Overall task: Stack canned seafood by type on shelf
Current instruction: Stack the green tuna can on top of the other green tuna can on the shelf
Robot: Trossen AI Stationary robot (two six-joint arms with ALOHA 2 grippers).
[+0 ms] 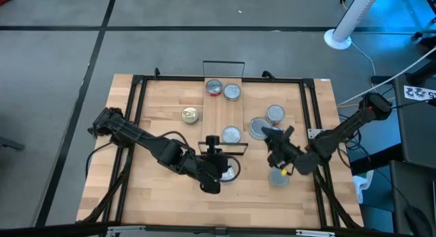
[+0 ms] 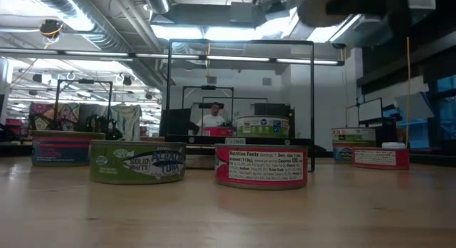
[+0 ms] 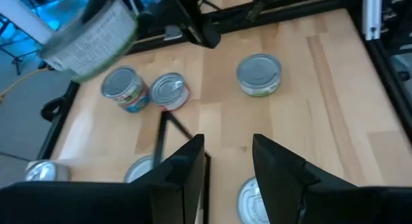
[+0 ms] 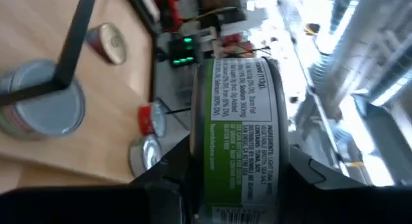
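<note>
The shelf (image 1: 223,114) is a narrow light-wood board with black wire ends; three tins stand on it, one red-labelled (image 1: 214,87). My left gripper (image 3: 228,166) is open near the shelf's near end, its fingers high above a silver-topped tin (image 3: 251,201) that stands on the table. My right gripper (image 4: 238,185) is to the shelf's right, shut on a tin with a green-and-white label (image 4: 238,134). The left wrist view shows this tin in the air (image 3: 90,37). A gold-topped tin (image 1: 190,115) stands left of the shelf, and four tins (image 1: 267,121) stand right of it. My right gripper pinches the green-and-white tin between its two fingers, one finger (image 4: 161,185) on each flat end. The tin is turned on edge, with its label wall (image 4: 244,108) facing the wrist camera. It is lifted clear of the table.
A black frame runs around the tabletop edge (image 1: 136,114). In the low view several tins stand on the table: a green one (image 2: 137,161), a red one (image 2: 261,166) and one at the far right (image 2: 381,157). A person sits in the room beyond.
</note>
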